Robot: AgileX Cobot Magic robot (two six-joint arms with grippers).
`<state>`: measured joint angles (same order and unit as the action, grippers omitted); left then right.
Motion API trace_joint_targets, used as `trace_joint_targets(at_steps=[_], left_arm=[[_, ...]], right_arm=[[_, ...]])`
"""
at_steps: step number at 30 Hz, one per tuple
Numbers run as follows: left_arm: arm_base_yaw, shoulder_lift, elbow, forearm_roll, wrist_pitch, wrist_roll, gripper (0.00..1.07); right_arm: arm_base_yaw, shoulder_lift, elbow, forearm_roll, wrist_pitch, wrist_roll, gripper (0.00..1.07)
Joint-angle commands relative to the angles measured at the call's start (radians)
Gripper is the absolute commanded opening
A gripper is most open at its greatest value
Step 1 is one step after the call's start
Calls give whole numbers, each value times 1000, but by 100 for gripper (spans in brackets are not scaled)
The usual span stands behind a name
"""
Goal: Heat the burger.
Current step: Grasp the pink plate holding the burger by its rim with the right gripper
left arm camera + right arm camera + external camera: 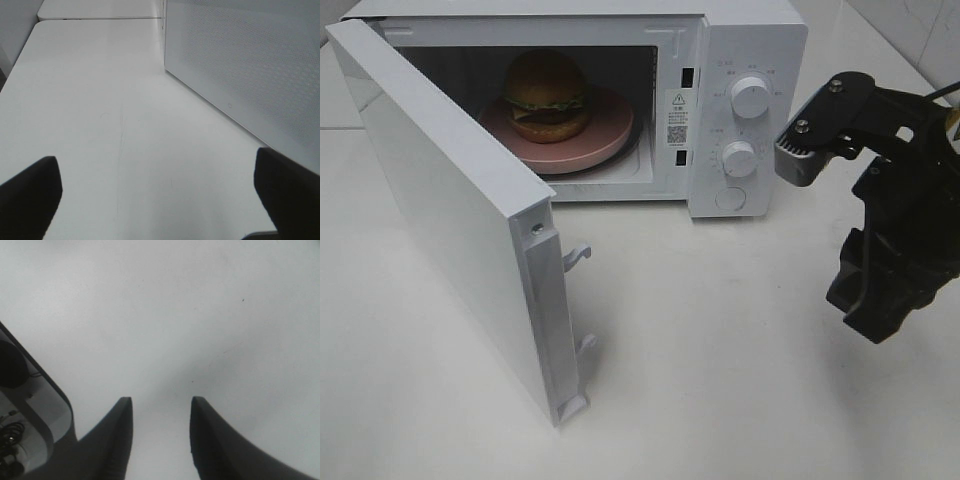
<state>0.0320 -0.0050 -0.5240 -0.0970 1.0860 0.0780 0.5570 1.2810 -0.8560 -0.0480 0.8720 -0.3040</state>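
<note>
The burger (546, 95), with a brown domed bun, green lettuce and a dark patty, sits on a pink round plate (610, 135) inside the white microwave (750, 40). The microwave door (450, 220) is swung wide open toward the front left. My right arm (890, 250) hangs over the table to the right of the microwave, clear of it. My right gripper (161, 407) is open over bare tabletop, nothing between its fingers. My left gripper (157, 165) is wide open and empty, high over the table beside a white dotted panel (250, 65). The left arm is outside the exterior high view.
Two round knobs (750, 97) (739, 158) and a button are on the microwave's right front panel. Door latches (578, 255) stick out from the door's free edge. The white table (720, 360) stretches in front of the microwave. A table edge with cables below shows in the right wrist view.
</note>
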Motion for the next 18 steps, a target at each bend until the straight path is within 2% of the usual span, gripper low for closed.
trace_joint_targets(at_steps=[1, 3, 13, 14, 15, 16, 17, 18], left_arm=[[2, -4, 2, 2, -14, -3, 99], [2, -4, 2, 2, -14, -3, 99], [2, -4, 2, 2, -14, -3, 99], [2, -4, 2, 2, -14, -3, 99], [2, -4, 2, 2, -14, -3, 99], [2, -4, 2, 2, -14, -3, 99], [2, -4, 2, 2, -14, -3, 99], [2, -4, 2, 2, -14, -3, 99]], right_arm=[[4, -8, -14, -16, 1, -104, 45], [4, -8, -28, -33, -16, -207, 49], [4, -8, -45, -35, -146, -411, 51], [4, -8, -45, -35, -156, -431, 53], [4, -8, -45, -35, -174, -472, 59], [4, -8, -45, -35, -174, -472, 59], [4, -8, -45, -35, -185, -491, 63], [4, -8, -45, -35, -215, -528, 72]])
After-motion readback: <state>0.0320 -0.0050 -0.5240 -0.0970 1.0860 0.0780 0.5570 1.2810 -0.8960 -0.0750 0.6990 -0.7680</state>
